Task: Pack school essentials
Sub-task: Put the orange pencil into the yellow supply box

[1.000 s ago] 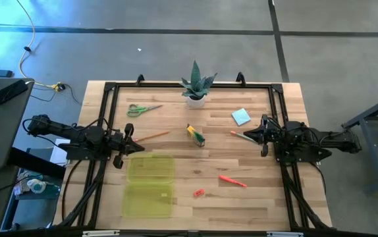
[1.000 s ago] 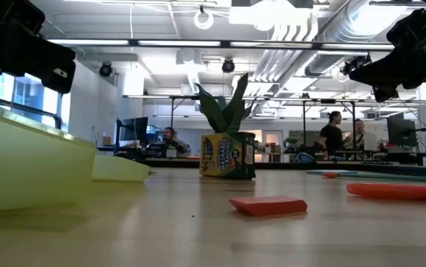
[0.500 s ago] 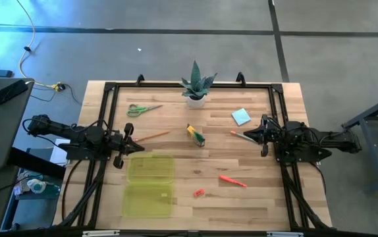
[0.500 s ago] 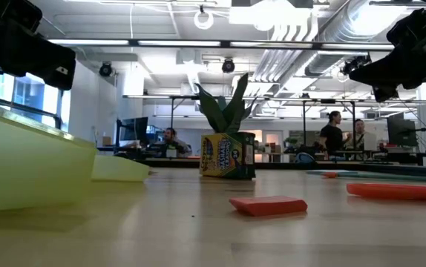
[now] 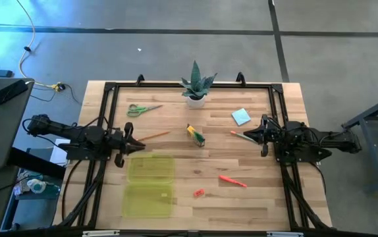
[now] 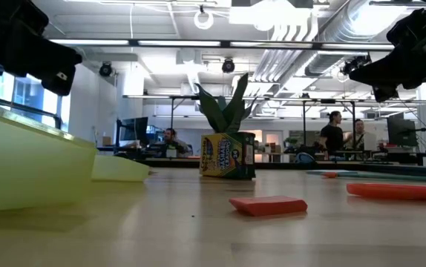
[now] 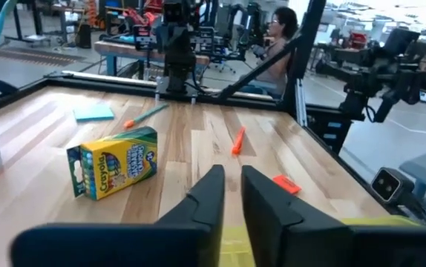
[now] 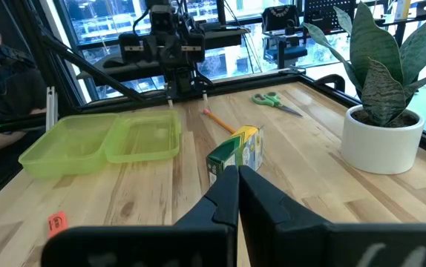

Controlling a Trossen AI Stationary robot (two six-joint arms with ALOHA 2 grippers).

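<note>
Over the left edge of the wooden surface (image 5: 255,197) my left pincer (image 5: 129,139) hovers, its fingers parted by a narrow gap and grasping nothing, just above the open yellow-green plastic case (image 5: 149,184). Opposite, my right pincer (image 5: 257,133) hangs at the right edge, clenched and empty, its tip near a teal-green pencil with an orange end (image 5: 242,136). An orange pencil (image 5: 153,135) lies just ahead of my left pincer. Between my two arms stands the crayon box (image 5: 196,133), near the middle of the surface. Toward the far left corner lie the green-handled scissors (image 5: 141,109), and the light blue note pad (image 5: 240,116) sits toward the far right. Nearer the front, the red-orange marker (image 5: 232,181) lies right of the case, with the tiny red eraser (image 5: 199,193) between them. At the far edge stands the spiky plant (image 5: 196,83) in its white pot.
</note>
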